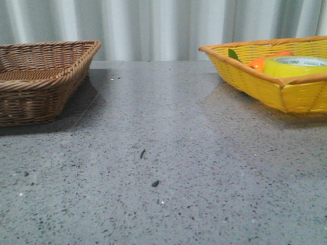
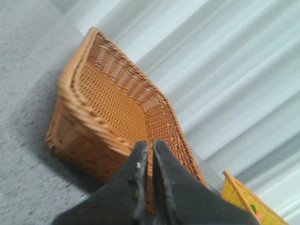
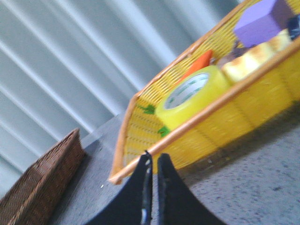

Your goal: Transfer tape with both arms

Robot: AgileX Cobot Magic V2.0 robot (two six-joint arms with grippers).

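The yellow tape roll (image 1: 299, 66) lies flat in the yellow basket (image 1: 255, 81) at the right rear of the table, its white core with green lettering facing up. It also shows in the right wrist view (image 3: 192, 96), beside an orange carrot (image 3: 199, 63). My right gripper (image 3: 153, 159) is shut and empty, outside the basket's near rim, apart from the tape. My left gripper (image 2: 150, 146) is shut and empty, in front of the brown wicker basket (image 2: 103, 101). Neither gripper shows in the front view.
The brown wicker basket (image 1: 41, 76) stands at the left rear. The yellow basket also holds the carrot (image 1: 265, 59), a purple block (image 3: 262, 21) and a pale yellow item (image 3: 248, 58). Small dark specks (image 1: 155, 182) lie on the grey speckled table. A pleated curtain hangs behind.
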